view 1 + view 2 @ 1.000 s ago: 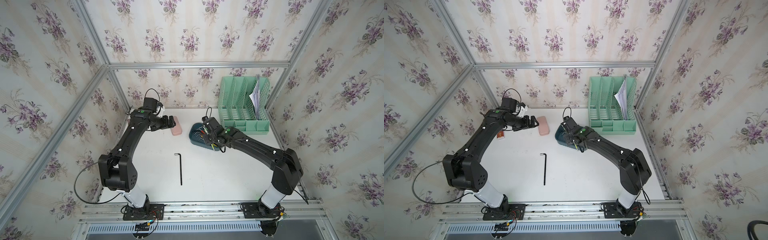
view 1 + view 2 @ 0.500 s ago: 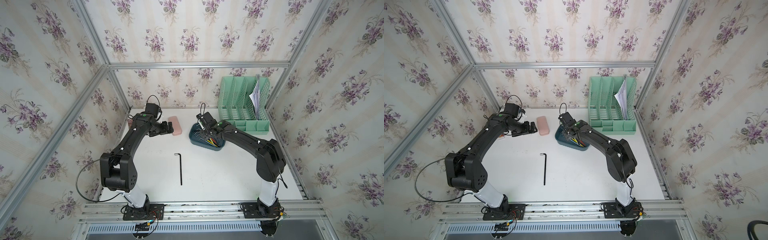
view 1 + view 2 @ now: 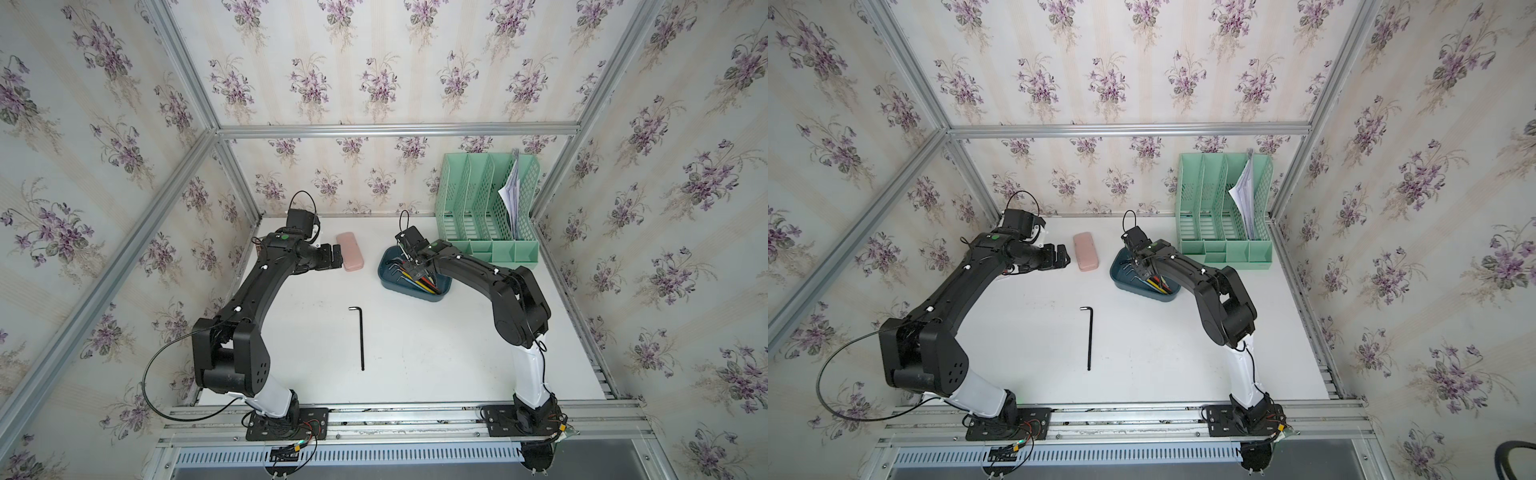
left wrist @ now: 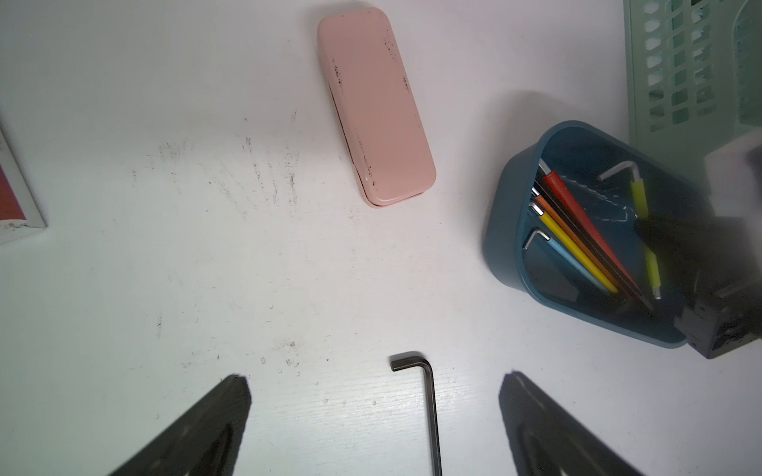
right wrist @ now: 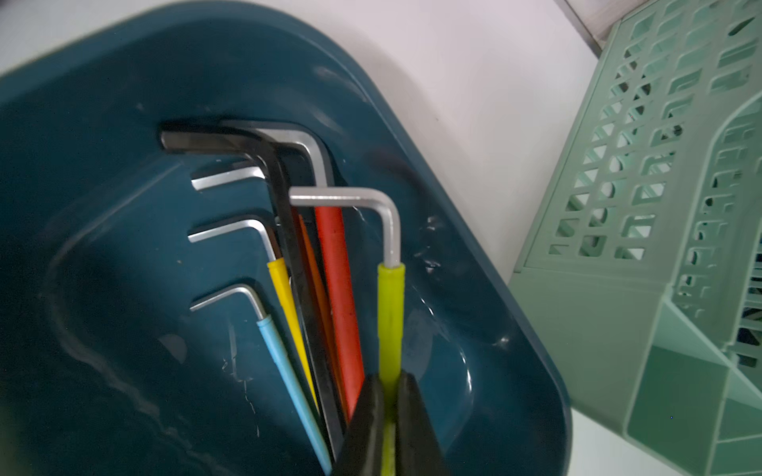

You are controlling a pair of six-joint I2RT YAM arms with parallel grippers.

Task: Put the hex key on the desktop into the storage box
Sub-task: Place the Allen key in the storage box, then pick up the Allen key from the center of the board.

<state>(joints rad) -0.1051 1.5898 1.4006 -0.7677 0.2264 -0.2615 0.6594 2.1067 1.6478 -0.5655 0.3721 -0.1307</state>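
A teal box (image 3: 385, 270) near the far edge of the tabletop (image 3: 436, 353) holds coloured hex keys (image 5: 338, 288): red, orange, yellow, blue and lime. The right tool (image 5: 389, 377) reaches into it, pinching the lime key (image 5: 391, 313) by its sleeve. The left tool (image 4: 374, 380) hangs spread wide and empty near a pink case (image 3: 350, 257). The black hex key (image 3: 362, 336) lies flat in the middle, apart from both tools. A green organiser (image 3: 478, 216) with papers (image 3: 510, 195) fills the far right corner. Floral wallpaper (image 3: 374, 62) covers the walls.
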